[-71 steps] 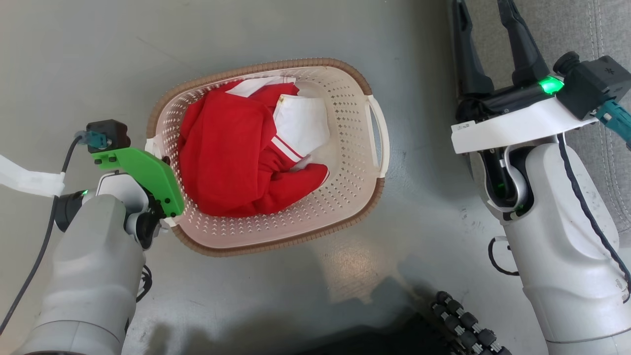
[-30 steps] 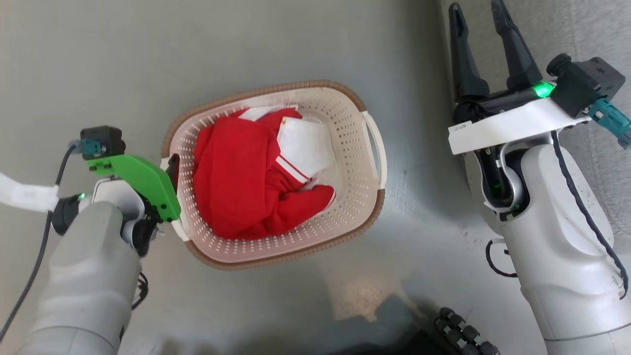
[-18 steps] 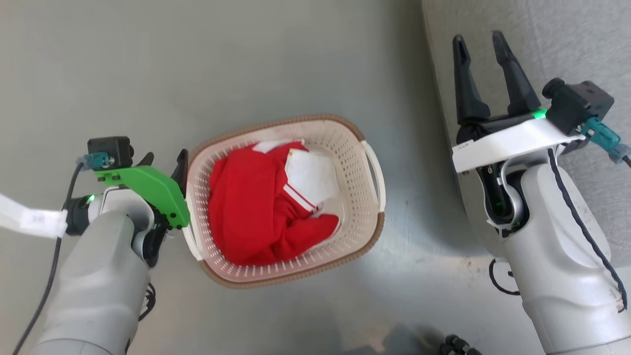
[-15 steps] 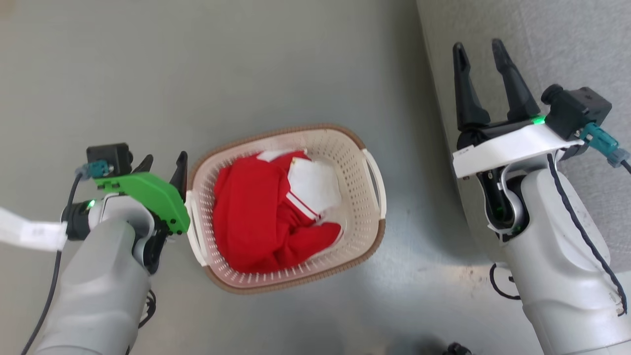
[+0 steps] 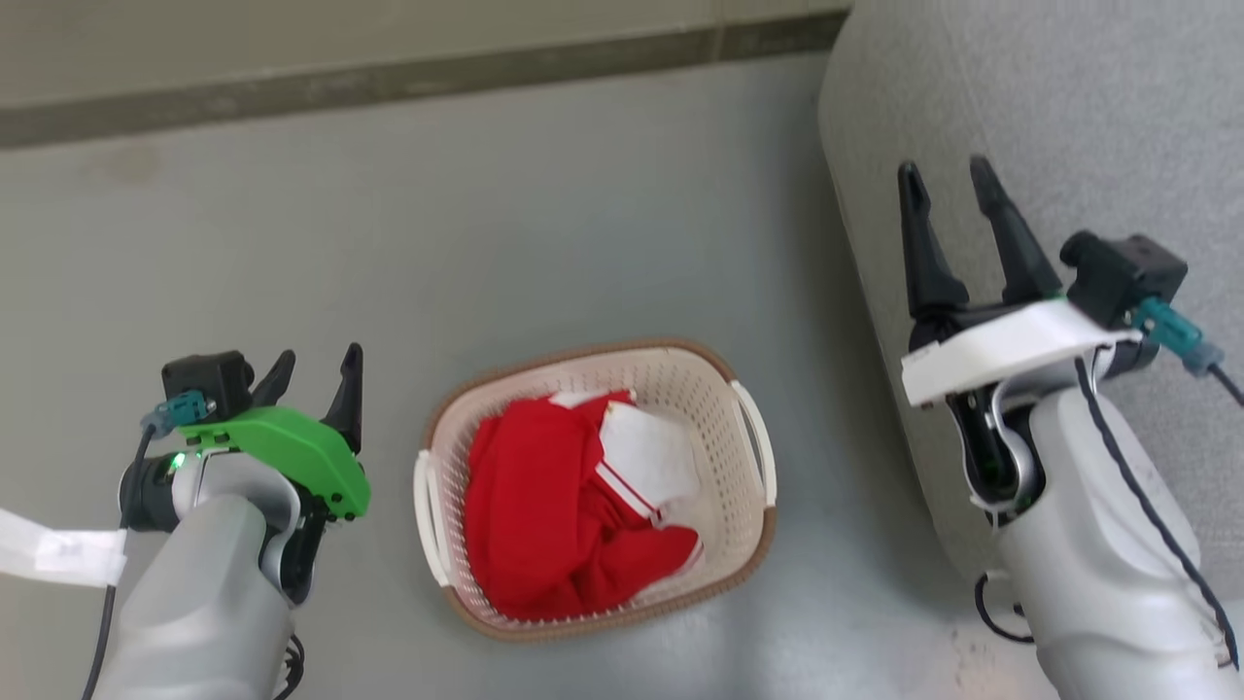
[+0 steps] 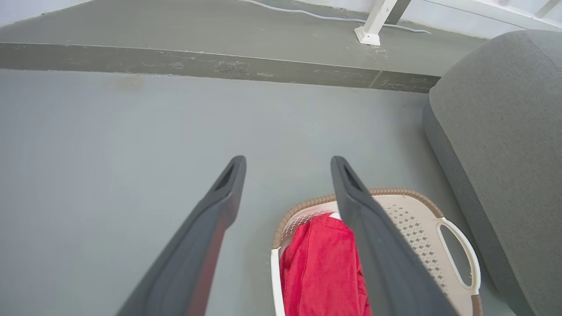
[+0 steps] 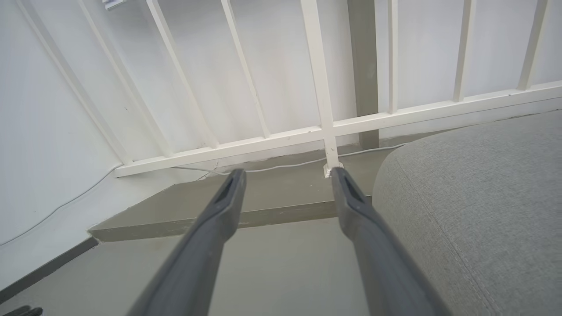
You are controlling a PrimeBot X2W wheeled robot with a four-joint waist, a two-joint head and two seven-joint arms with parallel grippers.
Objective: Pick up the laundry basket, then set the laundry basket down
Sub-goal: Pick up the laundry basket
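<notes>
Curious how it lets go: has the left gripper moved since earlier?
Yes. It was at the left handle of the laundry basket; now the left gripper is away to the left, floor between.

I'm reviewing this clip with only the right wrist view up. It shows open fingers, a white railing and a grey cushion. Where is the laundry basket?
Observer: In the head view the laundry basket stands on the grey floor between the two arms.
Operator: Is the left gripper on it?
Observer: No. The left gripper is open, to the left of the basket and apart from it.
</notes>
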